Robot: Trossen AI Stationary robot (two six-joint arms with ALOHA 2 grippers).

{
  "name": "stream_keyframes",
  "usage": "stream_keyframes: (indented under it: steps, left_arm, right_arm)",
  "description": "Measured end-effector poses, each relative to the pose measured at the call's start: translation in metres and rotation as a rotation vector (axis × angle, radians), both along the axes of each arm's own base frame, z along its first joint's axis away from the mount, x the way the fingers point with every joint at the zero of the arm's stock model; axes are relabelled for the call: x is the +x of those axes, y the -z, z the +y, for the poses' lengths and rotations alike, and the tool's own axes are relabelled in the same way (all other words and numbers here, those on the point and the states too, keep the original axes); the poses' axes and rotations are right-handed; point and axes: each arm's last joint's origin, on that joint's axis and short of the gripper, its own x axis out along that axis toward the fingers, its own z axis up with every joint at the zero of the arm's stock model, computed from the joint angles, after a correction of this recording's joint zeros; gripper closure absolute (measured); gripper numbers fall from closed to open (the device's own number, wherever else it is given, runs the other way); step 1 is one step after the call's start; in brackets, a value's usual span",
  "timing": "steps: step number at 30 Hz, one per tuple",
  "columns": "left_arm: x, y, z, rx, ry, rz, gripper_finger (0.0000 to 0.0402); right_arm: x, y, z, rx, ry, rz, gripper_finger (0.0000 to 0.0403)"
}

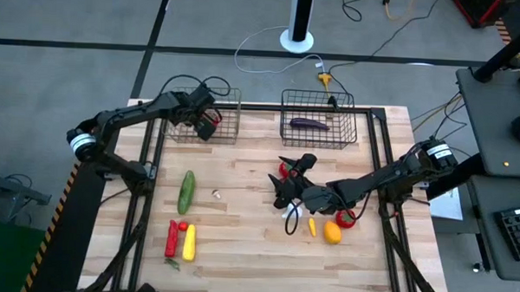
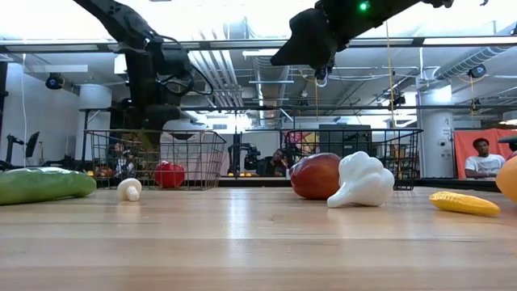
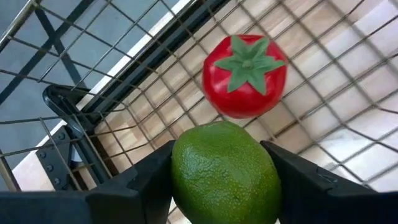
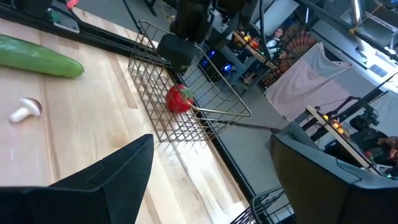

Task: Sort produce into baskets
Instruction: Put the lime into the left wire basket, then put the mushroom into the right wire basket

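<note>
My left gripper (image 1: 205,120) is over the left wire basket (image 1: 230,132), shut on a round green fruit (image 3: 224,174). A red tomato (image 3: 244,74) lies on that basket's floor and also shows in the low view (image 2: 169,174). The right basket (image 1: 317,122) holds a purple eggplant (image 1: 309,123). My right gripper (image 1: 284,188) hangs open and empty above mid-table, over a dark-red fruit (image 2: 315,175) and a white vegetable (image 2: 361,179). A cucumber (image 1: 186,191), a mushroom (image 1: 216,195), a red pepper (image 1: 172,238), a yellow piece (image 1: 189,241) and an orange (image 1: 332,232) lie on the table. My left gripper pinches the green fruit by its two opposite sides (image 3: 183,177), one finger (image 3: 143,183) on each. The fingers point down into the left basket from above. The fruit sits between them, lifted above the basket's grid floor and apart from the tomato.
A small yellow corn (image 1: 312,226) and a red piece (image 1: 346,219) lie near the orange under my right arm. A green chili (image 1: 171,262) lies near the front left. People show in the room behind the table (image 2: 485,158).
</note>
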Motion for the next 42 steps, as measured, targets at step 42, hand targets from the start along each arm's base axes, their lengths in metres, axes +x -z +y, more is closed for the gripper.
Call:
stream_keyframes:
  steps: [42]
  left_arm:
    - [0.006,-0.048,-0.06,0.162,0.182,-0.131,0.0131]
  right_arm:
    - [-0.002,0.008,-0.004,0.055,0.031,0.017,0.0092]
